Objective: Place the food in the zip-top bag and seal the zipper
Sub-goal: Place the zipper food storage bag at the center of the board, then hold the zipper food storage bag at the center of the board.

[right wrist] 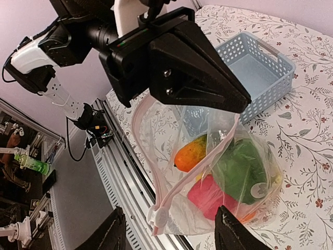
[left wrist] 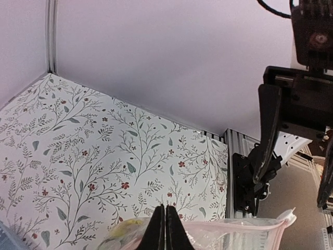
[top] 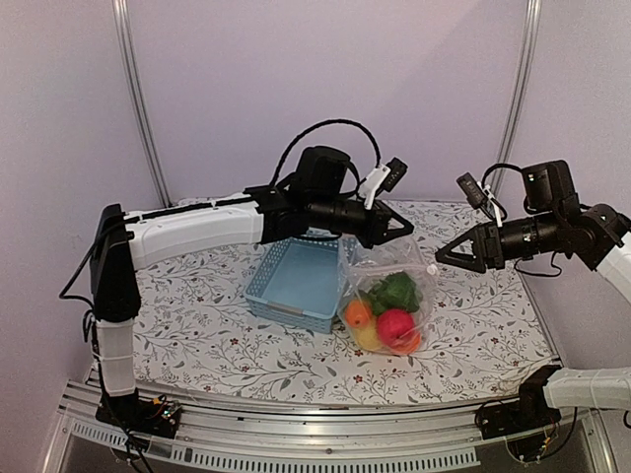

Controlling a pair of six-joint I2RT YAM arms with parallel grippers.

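Observation:
The clear zip-top bag (top: 389, 291) hangs from my left gripper (top: 398, 229), its bottom on the table. My left gripper is shut on the bag's mouth edge (left wrist: 229, 225). Inside are the mango (right wrist: 191, 151), green pepper (right wrist: 240, 167) and red apple (right wrist: 208, 194), with a yellow piece below (top: 367, 338). The pinkish zipper strip (right wrist: 193, 172) gapes open and ends at a white slider (right wrist: 158, 219). My right gripper (top: 444, 254) is open and empty, just right of the bag's upper corner. Its fingers (right wrist: 117, 232) stand on both sides of the slider end.
The blue lattice basket (top: 296, 281) stands empty just left of the bag, under my left arm. The table's metal rail (top: 325, 424) runs along the near edge. A purple wall closes the back and sides.

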